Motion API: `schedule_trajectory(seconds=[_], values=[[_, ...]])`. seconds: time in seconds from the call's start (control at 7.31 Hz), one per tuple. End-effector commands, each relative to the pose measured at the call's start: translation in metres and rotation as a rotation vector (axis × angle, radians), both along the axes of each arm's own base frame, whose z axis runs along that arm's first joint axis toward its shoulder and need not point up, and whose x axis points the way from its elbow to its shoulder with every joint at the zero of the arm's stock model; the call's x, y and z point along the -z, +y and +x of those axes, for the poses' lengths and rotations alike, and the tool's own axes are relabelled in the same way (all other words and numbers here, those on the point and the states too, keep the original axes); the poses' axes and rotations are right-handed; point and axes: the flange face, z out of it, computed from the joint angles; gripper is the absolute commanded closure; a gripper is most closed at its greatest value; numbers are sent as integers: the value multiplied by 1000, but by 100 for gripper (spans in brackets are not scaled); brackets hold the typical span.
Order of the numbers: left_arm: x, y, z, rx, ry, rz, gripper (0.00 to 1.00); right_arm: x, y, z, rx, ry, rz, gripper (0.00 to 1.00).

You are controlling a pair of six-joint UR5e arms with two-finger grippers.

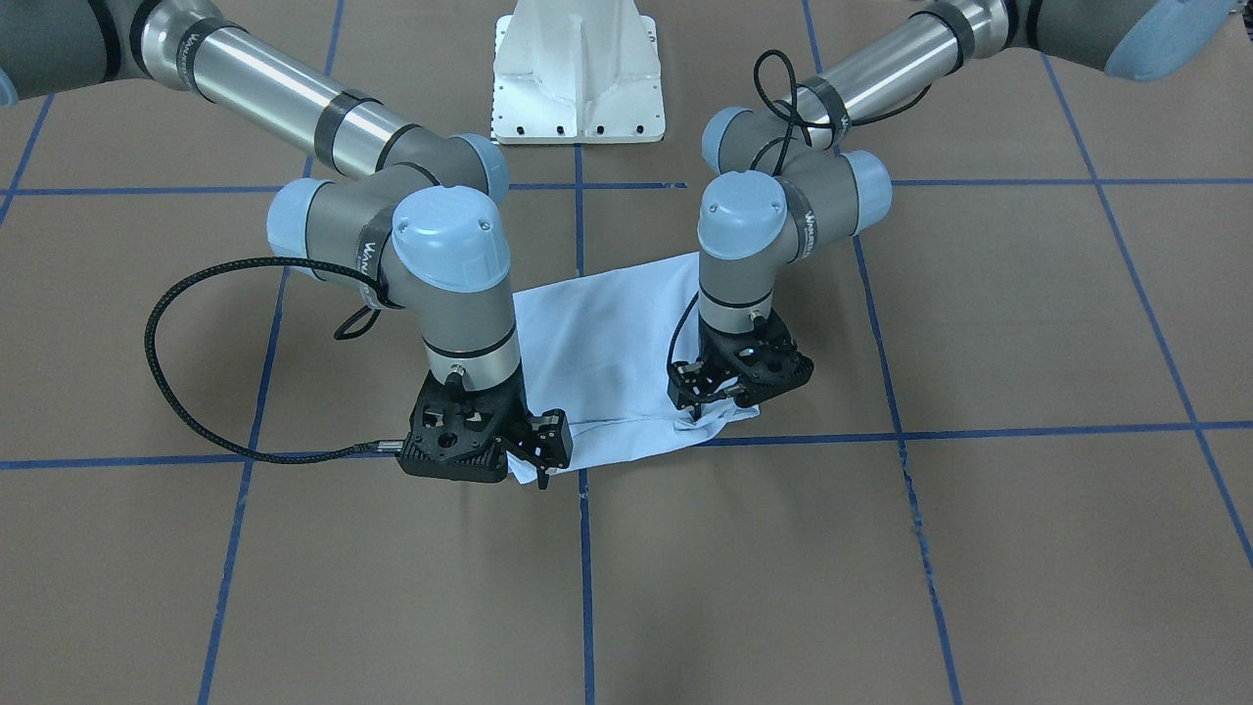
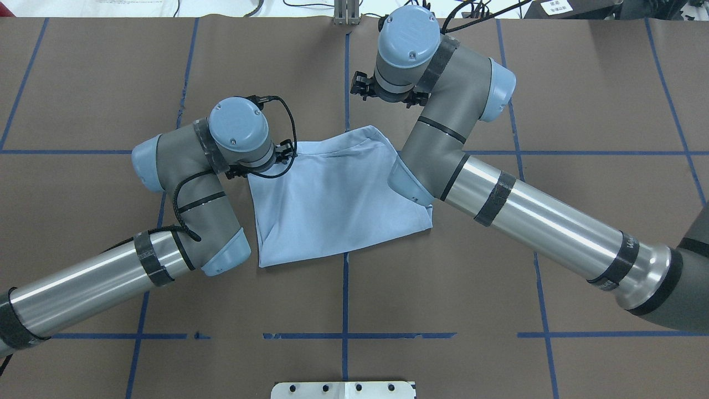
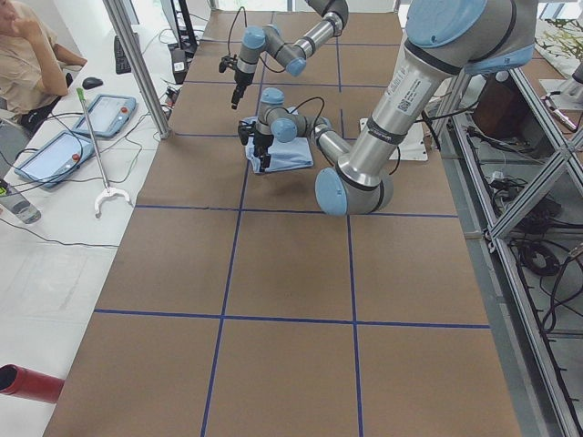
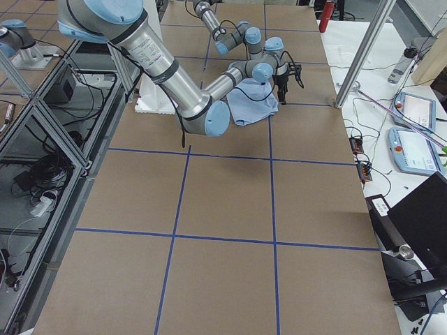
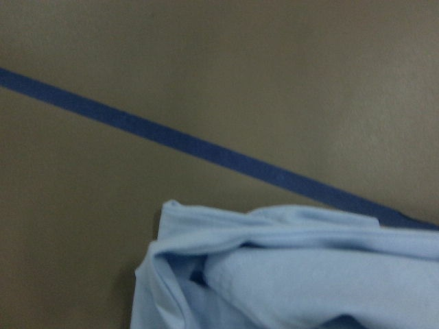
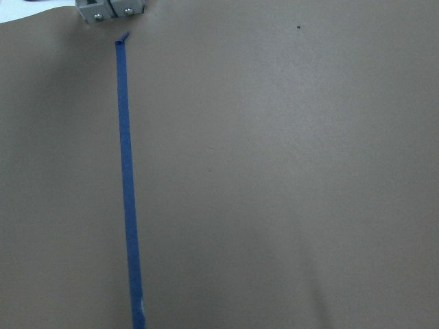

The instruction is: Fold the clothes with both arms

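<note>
Risk first: T-shirt (image 2: 338, 199) lies part-folded mid tabletop (image 2: 498, 332), btw left arm (image 2: 83, 288) and right arm (image 2: 543, 221), and we judge its far edge could drag or unfold if left tool (image 1: 707, 403), low on the puckered far-left corner, lifts w/ cloth snagged. Right tool (image 1: 540, 460) hangs high beyond that edge, over bare tabletop, carrying no cloth, so a lone pull would skew the fold. Hidden: chest print, collar tag; also both tools' fingertips, so clenched or released we can't tell.

Folded light blue T-shirt (image 2: 338, 205), flat, far edge bunched
</note>
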Motion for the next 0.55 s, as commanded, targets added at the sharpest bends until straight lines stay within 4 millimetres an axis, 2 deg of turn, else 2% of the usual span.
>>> schedule_trajectory(seconds=[0.0,0.27,0.41], values=[[-21,-46,-35,9,-57,25,0,-4,5,2,3,-2,1,0],[-13,-71,-65,25,-16,76,0,-4,6,1,16,-9,-8,0],[-8,-69,-67,-42,26,87,0,-6,6,2,52,-3,-8,0]])
